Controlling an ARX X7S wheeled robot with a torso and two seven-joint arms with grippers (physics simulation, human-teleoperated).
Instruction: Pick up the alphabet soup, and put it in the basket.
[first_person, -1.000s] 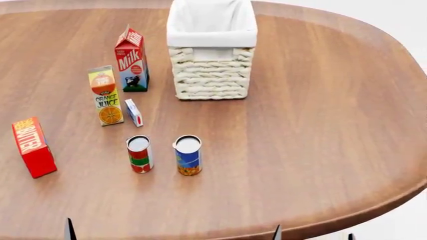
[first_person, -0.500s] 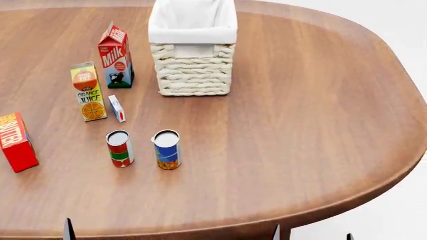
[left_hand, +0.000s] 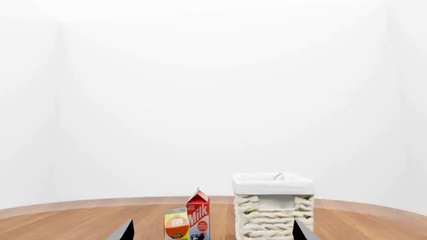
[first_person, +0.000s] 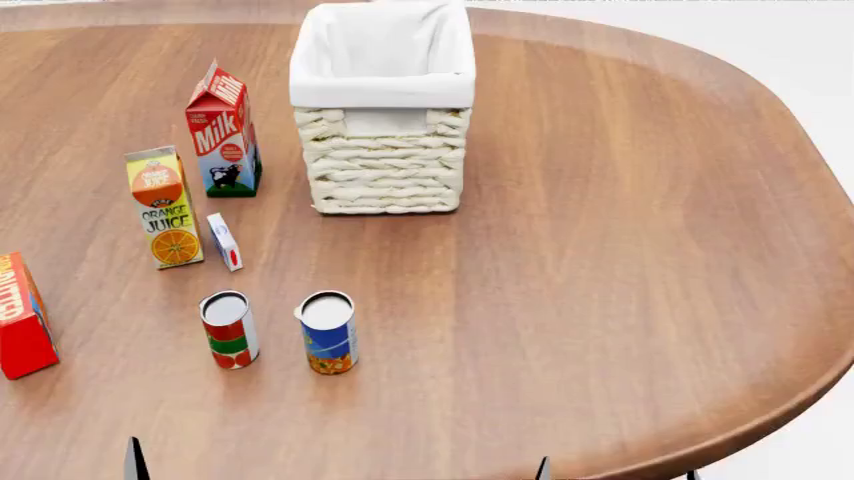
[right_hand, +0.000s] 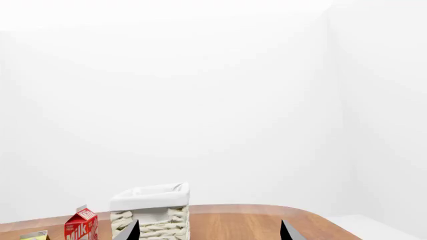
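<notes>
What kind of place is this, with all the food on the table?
Probably a computer-made practice room, not a real kitchen. A rounded wooden table holds groceries: a milk carton, an orange juice carton and the alphabet soup, near the basket. Around it are bare white walls.

I see a smooth, satin wood tabletop (first_person: 641, 250), a rough woven wicker basket (first_person: 384, 165) lined with matt white cloth, and printed cardboard cartons.
</notes>
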